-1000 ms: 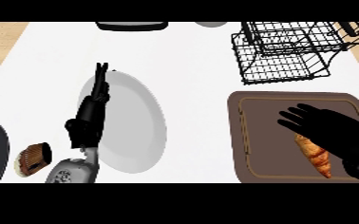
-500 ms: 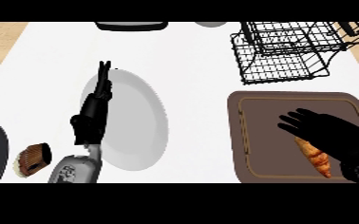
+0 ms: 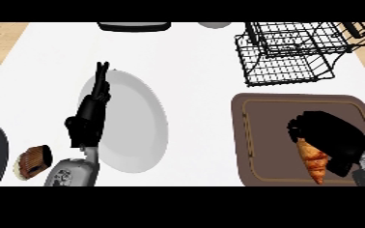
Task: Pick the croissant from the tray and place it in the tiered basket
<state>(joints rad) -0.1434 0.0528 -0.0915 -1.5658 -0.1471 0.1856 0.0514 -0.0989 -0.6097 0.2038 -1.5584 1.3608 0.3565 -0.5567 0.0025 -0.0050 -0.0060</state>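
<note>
Black right hand (image 3: 329,134): fingers curled down over the golden-brown croissant (image 3: 314,161) on the brown rectangular tray (image 3: 265,140).
Black left hand (image 3: 91,115): fingers straight, over the white round plate (image 3: 139,121).

A white plate (image 3: 139,125) lies at the middle left of the white bench (image 3: 200,67). At eight o'clock sits a chocolate muffin (image 3: 32,160). At twelve o'clock, a dark dish (image 3: 134,26) and a grey round object (image 3: 214,24) are cut off by the far edge.

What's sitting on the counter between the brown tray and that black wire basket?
Nothing: in the head view, only bare white counter separates the tray from the tiered basket.
</note>
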